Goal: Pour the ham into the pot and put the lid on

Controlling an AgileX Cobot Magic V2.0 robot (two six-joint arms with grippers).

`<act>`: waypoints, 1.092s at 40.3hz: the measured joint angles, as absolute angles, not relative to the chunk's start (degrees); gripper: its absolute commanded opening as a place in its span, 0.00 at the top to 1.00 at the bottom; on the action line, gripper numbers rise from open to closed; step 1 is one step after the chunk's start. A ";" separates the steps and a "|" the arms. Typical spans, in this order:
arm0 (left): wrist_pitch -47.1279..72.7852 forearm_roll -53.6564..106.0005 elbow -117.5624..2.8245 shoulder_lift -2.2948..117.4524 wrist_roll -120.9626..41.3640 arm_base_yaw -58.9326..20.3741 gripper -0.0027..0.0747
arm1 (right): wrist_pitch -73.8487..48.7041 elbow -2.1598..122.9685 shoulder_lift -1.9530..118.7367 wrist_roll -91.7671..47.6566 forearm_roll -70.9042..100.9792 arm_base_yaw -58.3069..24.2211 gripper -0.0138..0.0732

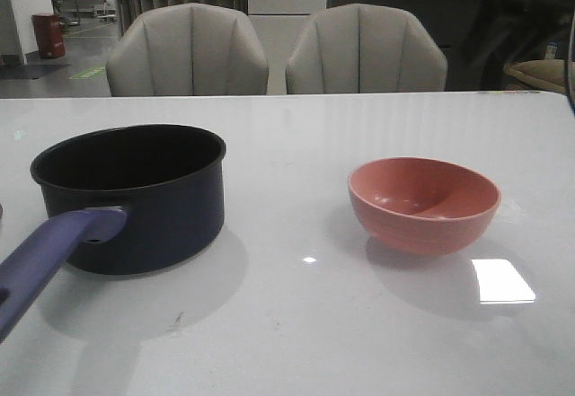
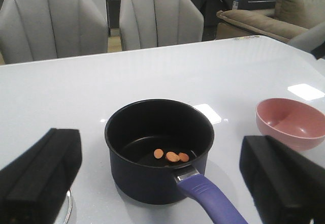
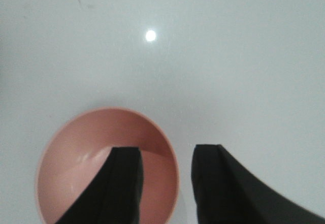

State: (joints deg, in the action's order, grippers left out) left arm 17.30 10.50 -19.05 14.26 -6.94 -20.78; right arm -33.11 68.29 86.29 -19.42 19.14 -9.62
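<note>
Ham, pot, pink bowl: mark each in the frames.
ham (image 2: pixel 171 156), left wrist view, on the middle chunk inside the pot.
pot (image 1: pixel 171 212), front view, on its dark outer wall.
pink bowl (image 1: pixel 424 225), front view, on its outer wall below the rim.

At left of the front view we see a dark navy pot with a black interior and blue-purple handle. Inside it we see orange-tan ham. At right sits a plain salmon-pink bowl. The table is glossy white; both chairs are light grey.
</note>
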 measured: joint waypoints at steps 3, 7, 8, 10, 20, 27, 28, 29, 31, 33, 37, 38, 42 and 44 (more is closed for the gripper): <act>16.51 10.50 -19.05 14.26 -6.94 -20.78 0.09 | -31.07 65.97 81.19 -19.55 19.14 -10.64 0.42; 14.78 10.50 -19.05 14.26 -6.94 -20.78 0.09 | -27.07 62.12 75.34 -19.55 19.14 -12.68 0.42; 14.67 10.50 -19.05 14.26 -6.94 -20.78 0.09 | -26.12 60.80 73.56 -19.55 19.14 -13.14 0.42; 14.49 10.50 -19.05 14.26 -6.94 -20.78 0.09 | -23.47 58.42 70.45 -19.66 19.14 -14.10 0.42; 14.36 10.50 -19.05 14.26 -6.94 -20.78 0.09 | -14.60 44.13 53.46 -19.88 19.24 -15.23 0.42; 14.36 10.50 -19.05 14.26 -6.94 -20.78 0.09 | -6.02 30.87 40.79 -19.88 20.00 -15.30 0.42; 14.36 10.50 -19.05 14.26 -6.94 -20.78 0.09 | -4.70 29.38 38.69 -19.88 20.00 -15.30 0.42; 14.36 10.50 -19.05 14.26 -6.94 -20.78 0.09 | -3.83 27.50 36.62 -19.88 20.13 -15.30 0.42; 14.36 10.50 -19.05 14.26 -6.94 -20.78 0.09 | -2.05 24.44 33.04 -19.88 20.44 -15.30 0.42; 14.36 10.50 -19.05 14.26 -6.94 -20.78 0.09 | -0.77 21.86 29.60 -19.88 20.88 -15.30 0.42; 14.36 10.50 -19.05 14.26 -6.94 -20.78 0.09 | 0.00 17.45 24.12 -19.88 21.40 -15.30 0.42; 14.36 10.50 -19.05 14.26 -6.94 -20.78 0.09 | 0.00 16.32 22.86 -19.88 21.50 -15.30 0.42; 14.36 10.50 -19.05 14.26 -6.94 -20.78 0.09 | -0.76 13.21 19.68 -19.99 21.54 -15.30 0.46; 14.36 10.50 -19.05 14.26 -6.94 -20.78 0.09 | -1.28 12.15 18.93 -19.99 21.54 -15.30 0.54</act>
State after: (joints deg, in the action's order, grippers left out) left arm 14.36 10.50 -19.05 14.26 -6.94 -20.78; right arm -1.28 12.15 18.93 -19.99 21.54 -15.30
